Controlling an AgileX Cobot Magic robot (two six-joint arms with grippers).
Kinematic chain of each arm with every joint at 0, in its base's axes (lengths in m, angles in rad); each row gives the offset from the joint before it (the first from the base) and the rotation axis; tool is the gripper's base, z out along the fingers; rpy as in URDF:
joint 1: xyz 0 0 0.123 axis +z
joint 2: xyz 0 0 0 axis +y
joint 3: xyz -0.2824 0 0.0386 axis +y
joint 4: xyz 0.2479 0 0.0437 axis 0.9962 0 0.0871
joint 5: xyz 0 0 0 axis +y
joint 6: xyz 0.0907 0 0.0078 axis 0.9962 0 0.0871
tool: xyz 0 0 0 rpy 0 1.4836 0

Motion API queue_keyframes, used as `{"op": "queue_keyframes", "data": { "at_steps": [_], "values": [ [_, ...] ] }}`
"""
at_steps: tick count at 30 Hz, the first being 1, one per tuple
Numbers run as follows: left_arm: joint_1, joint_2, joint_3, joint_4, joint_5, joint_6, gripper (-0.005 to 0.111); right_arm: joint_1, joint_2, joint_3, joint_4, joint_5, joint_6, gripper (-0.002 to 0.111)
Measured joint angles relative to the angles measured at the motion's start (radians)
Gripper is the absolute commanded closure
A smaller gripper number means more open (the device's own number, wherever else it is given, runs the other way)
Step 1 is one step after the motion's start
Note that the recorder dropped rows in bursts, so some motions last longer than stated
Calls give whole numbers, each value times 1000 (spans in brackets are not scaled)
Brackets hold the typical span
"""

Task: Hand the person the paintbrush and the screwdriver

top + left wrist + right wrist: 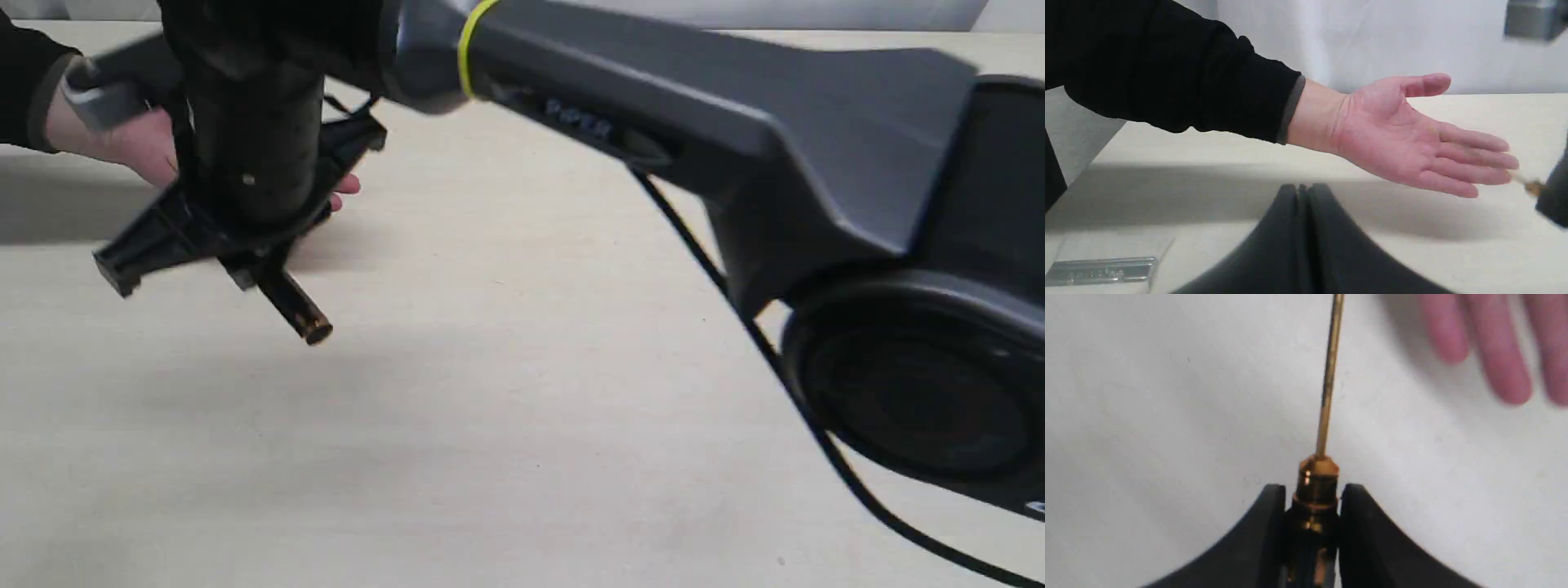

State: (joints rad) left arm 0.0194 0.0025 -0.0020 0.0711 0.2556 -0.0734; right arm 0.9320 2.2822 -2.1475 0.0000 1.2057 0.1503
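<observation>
My right gripper (1312,490) is shut on the screwdriver (1327,388), pinching its black handle just behind the gold collar, and the thin shaft points away from the jaws. In the exterior view that gripper (249,265) hangs over the far left of the table, and the screwdriver's handle end (298,312) sticks out below it. The person's hand (1404,134) lies open, palm up and empty, just behind the right gripper (1551,200). The shaft tip is close to the person's fingertips (1506,363); contact cannot be told. My left gripper (1302,191) is shut on nothing. The paintbrush is out of view.
The right arm (735,139) stretches across the pale table (522,425), trailing a black cable (784,367). A silvery metal strip (1102,269) lies near the left gripper by the table edge. A white wall stands behind the table.
</observation>
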Motion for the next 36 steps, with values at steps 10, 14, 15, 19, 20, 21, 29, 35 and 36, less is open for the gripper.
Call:
{"op": "queue_keyframes", "data": {
  "at_steps": [10,14,15,19,20,21,29,35,36],
  "values": [
    [0,0,0,0,0,0,107,13,-77,-17,-123,-211,-2,100],
    [0,0,0,0,0,0,107,11,-6,-17,-153,-292,-2,77],
    [0,0,0,0,0,0,107,9,15,-17,-157,-309,-4,68],
    [0,0,0,0,0,0,107,3,58,-17,-166,-346,-4,58],
    [0,0,0,0,0,0,107,1,57,-17,-166,-346,-4,61],
    [0,0,0,0,0,0,107,2,57,-17,-167,-340,-4,69],
    [0,0,0,0,0,0,107,2,-54,-17,-254,-133,-9,104],
    [0,0,0,0,0,0,107,49,-232,-12,-291,-45,-31,104],
    [0,0,0,0,0,0,107,69,-264,-6,-302,-36,-30,104]
  ]
}}
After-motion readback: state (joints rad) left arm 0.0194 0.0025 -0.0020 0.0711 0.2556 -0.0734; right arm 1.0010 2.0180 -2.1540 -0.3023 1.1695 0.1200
